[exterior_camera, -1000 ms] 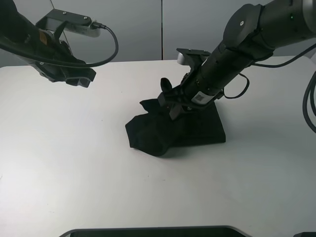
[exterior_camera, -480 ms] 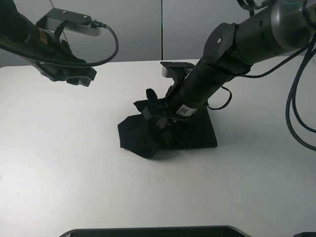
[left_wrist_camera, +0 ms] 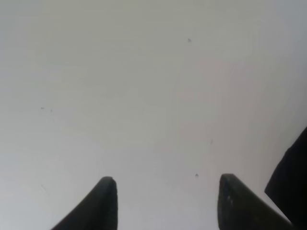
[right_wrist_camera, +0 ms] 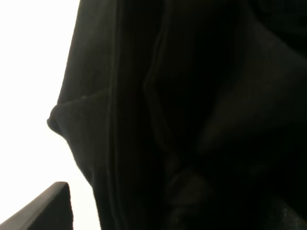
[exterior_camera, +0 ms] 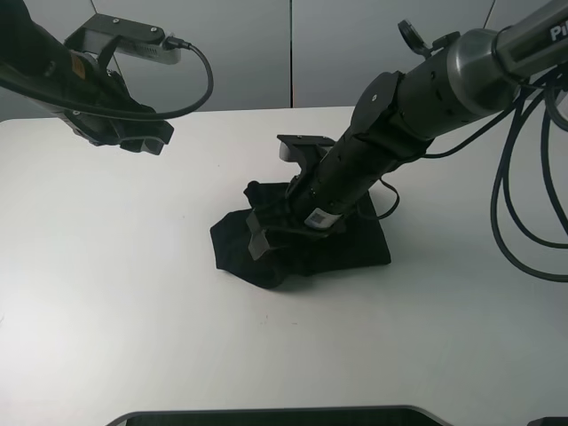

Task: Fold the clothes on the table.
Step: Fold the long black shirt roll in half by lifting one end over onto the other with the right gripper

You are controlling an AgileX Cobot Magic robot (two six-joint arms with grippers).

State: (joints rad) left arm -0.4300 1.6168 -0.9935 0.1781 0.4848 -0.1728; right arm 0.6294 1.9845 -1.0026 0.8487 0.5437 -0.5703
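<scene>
The clothes (exterior_camera: 342,248) are a black, bunched bundle on the middle of the white table (exterior_camera: 133,293); no print shows. My right gripper (exterior_camera: 257,217) reaches in from the right and sits low over the bundle's left part, jaws spread wide. The right wrist view is almost filled by dark folds of the clothes (right_wrist_camera: 144,110), with one finger (right_wrist_camera: 45,211) off to the side over bare table. My left gripper (exterior_camera: 142,140) hangs above the table's back left, well away from the clothes. Its fingertips stand apart with nothing between them, and the left gripper (left_wrist_camera: 168,191) looks down on bare tabletop.
Black cables (exterior_camera: 524,195) loop down at the right behind the right arm. A dark rounded object (exterior_camera: 266,415) runs along the near edge of the view. A grey panelled wall (exterior_camera: 266,44) stands behind the table.
The right arm has swung left and down over the bundle, dragging its left part leftward, and its jaws have spread open. The left arm has not moved.
</scene>
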